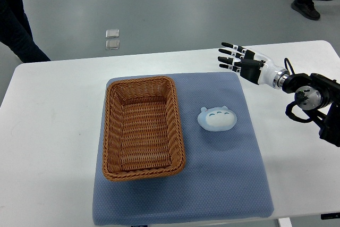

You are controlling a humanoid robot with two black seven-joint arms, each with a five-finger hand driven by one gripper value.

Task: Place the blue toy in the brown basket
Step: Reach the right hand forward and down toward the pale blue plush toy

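**Right hand open, toy on the mat**

Our right hand [239,59] is up in the upper right of the frame. Its fingers [229,52] are spread out flat and point to the left. It holds nothing. Our arm [311,94] comes in from the right edge, with black and white parts and some black wires.

We see the blue toy [217,118] lying on the mat [223,184], a little right of the middle of the frame. It is pale blue and round, with small ears on top and a tiny face. Our hand is above it in the frame and off to the right, well apart from it.

We see the basket [142,127] left of the toy, near it but not touching. It is brown, woven and long. It sits on the left part of the mat.

The mat is blue-grey and lies on a white table [48,147].

At the top of the frame we see grey floor [170,3], with two small clear squares [112,39] on it. A person's dark leg [16,25] shows at the upper left, and a black shoe [305,8] at the upper right.
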